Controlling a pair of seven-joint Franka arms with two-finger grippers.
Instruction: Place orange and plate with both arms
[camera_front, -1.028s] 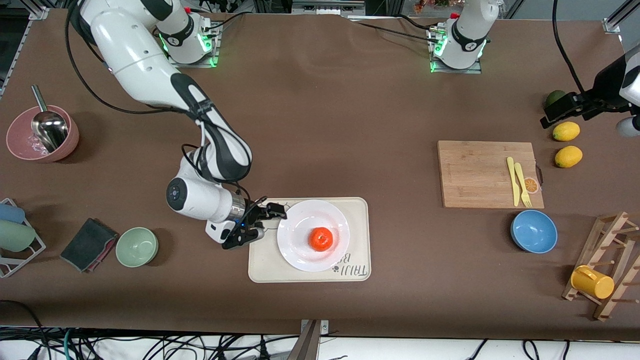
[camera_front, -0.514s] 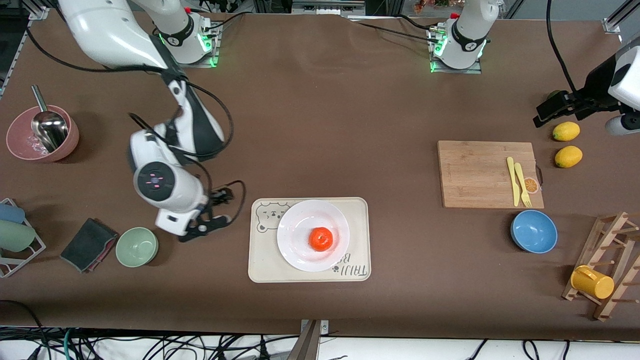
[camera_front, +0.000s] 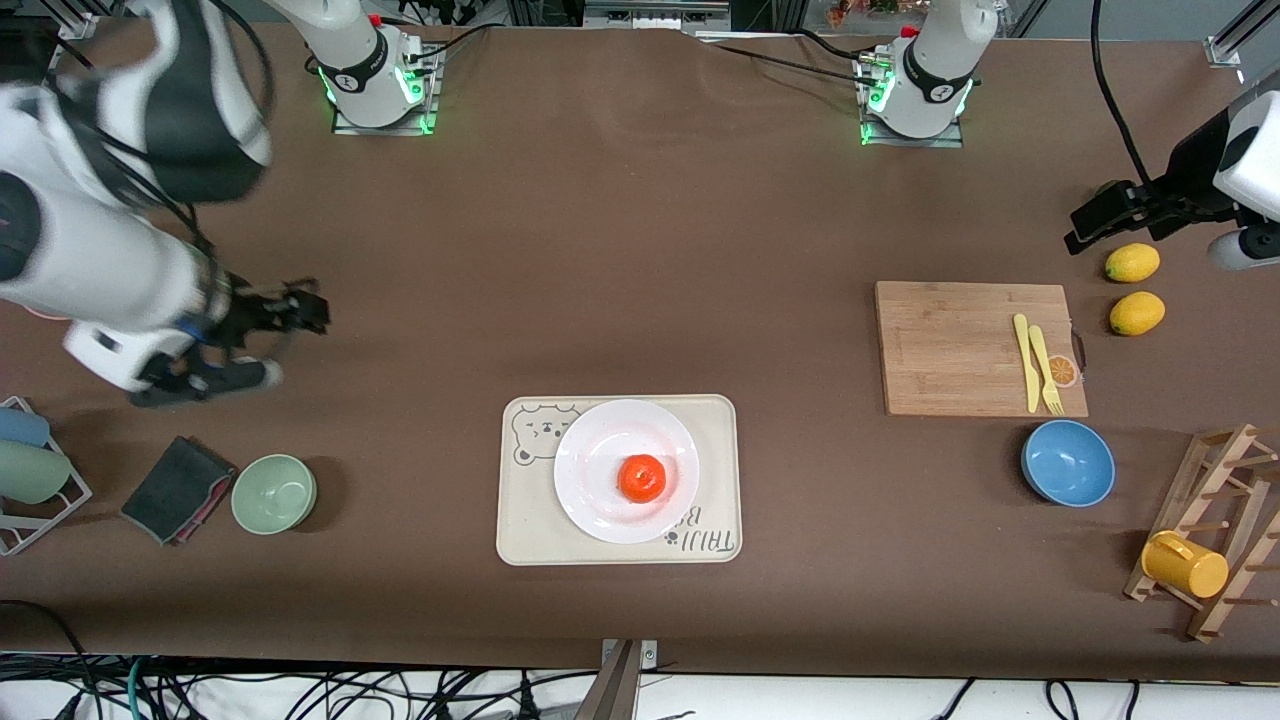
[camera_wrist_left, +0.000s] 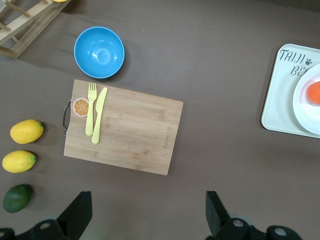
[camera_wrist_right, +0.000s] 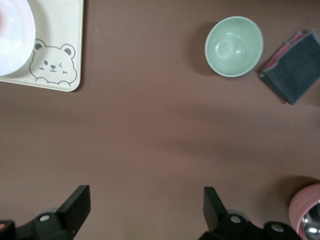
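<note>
The plate (camera_front: 626, 470) looks glossy and smooth, like glazed ceramic, on a matt cream plastic tray (camera_front: 719, 480). The orange (camera_front: 642, 477) has a finely dimpled, slightly shiny skin. The board (camera_front: 950, 347) is pale wood with visible grain. A matt brown cloth-like sheet covers the table (camera_front: 640, 250). The 2 lemons (camera_front: 1134, 288) look waxy.

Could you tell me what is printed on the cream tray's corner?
A winking bear face on the rectangular cream tray, clearest in the right wrist view.

Brown cloth-covered table (camera_front: 640, 230) — black cables (camera_front: 300, 690) tangled on the floor below its front edge.
</note>
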